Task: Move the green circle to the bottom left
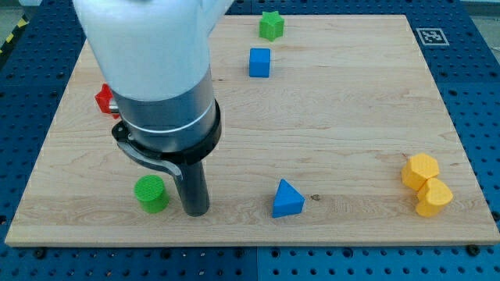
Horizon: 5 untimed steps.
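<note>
- We have no gripper, only a dark rod, so there is nothing to stand apart or clamp together; my tip [196,211] rests on the wooden board [336,117] near the view's bottom left.
- Just to the tip's left (close beside it, though we cannot tell whether they touch) stands the green circle [150,193], a short upright cylinder near the board's bottom edge.
- To the tip's right, well apart, lies the blue triangle [287,199].
- Behind our arm's white and dark body, at the view's left, a red block [104,100] shows only partly, its shape hidden.
- Toward the view's top sit the blue cube [259,62] and, above it near the board's top edge, a green star-like block [271,26].
- At the far right two yellow blocks touch: the yellow hexagon [420,171] and a rounded yellow block [433,197] just below it.
</note>
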Tool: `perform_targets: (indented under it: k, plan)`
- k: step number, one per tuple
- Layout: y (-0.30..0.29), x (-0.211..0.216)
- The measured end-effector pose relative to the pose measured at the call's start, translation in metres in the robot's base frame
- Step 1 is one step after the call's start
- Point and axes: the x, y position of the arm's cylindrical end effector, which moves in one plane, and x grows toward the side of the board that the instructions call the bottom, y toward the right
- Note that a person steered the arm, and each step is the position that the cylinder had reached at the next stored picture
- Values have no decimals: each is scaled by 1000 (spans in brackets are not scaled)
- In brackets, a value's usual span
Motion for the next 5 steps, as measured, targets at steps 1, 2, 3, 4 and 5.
perform_targets:
  k: [1,2,3,4,5]
  plan:
    - [-5,-13]
    - [-21,-19]
    - [-47,-19]
    - [-74,-19]
    - [-86,-19]
